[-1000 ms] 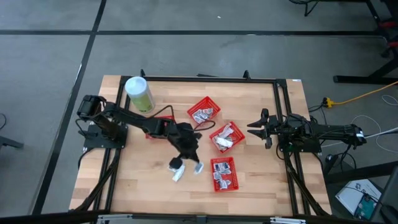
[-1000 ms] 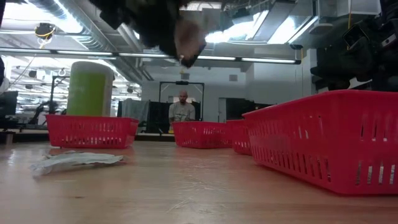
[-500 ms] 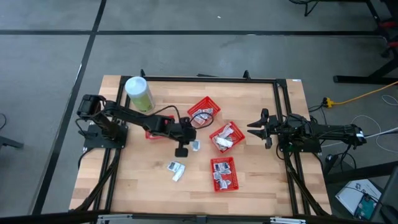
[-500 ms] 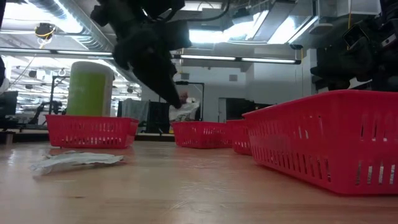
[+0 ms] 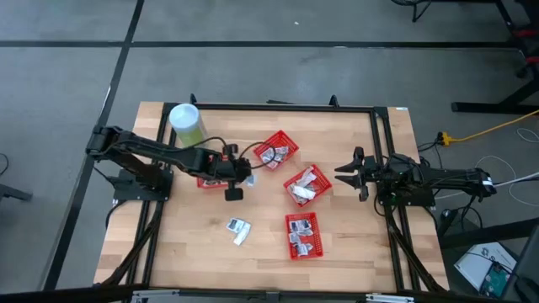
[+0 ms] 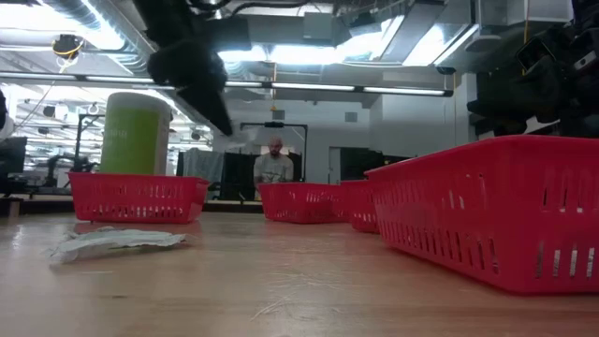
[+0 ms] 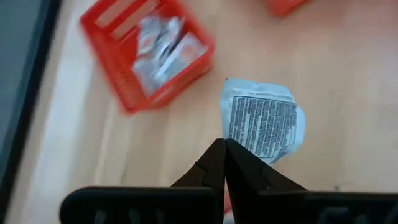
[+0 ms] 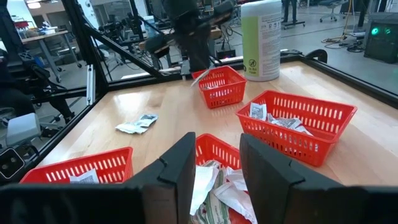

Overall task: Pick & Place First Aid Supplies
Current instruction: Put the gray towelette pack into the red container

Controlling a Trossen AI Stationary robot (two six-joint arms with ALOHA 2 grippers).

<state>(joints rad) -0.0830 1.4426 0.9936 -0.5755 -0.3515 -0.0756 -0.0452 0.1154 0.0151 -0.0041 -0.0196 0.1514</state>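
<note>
My left gripper point(image 5: 242, 178) hangs over the table's middle left, shut on a small white packet point(image 7: 261, 121) with black print. In the right wrist view that packet point(image 8: 200, 76) shows slanted above a red basket point(image 8: 222, 87). Two more packets point(image 5: 238, 229) lie flat on the wood nearer the front edge. Three red baskets point(image 5: 276, 150) point(image 5: 306, 185) point(image 5: 301, 234) hold several packets each. My right gripper point(image 5: 347, 172) waits open at the table's right, nothing between its fingers. My left gripper pinches the packet's edge point(image 7: 233, 140) between its two shut fingertips. The fingers slant down from above. The packet sticks out beyond the fingertips, lifted clear of the table.
A tall pale-green canister point(image 5: 188, 126) stands at the far left corner. A fourth red basket point(image 5: 205, 179) sits partly under my left arm. Black frame rails point(image 5: 381, 160) run along the table's edges. A person point(image 6: 273, 167) sits in the room beyond the table.
My left gripper has moved away from the loose packets near the front and swung toward the table's far left, turning its wrist as it went. The packet it holds has come along with it; two packets stayed where they lay.
</note>
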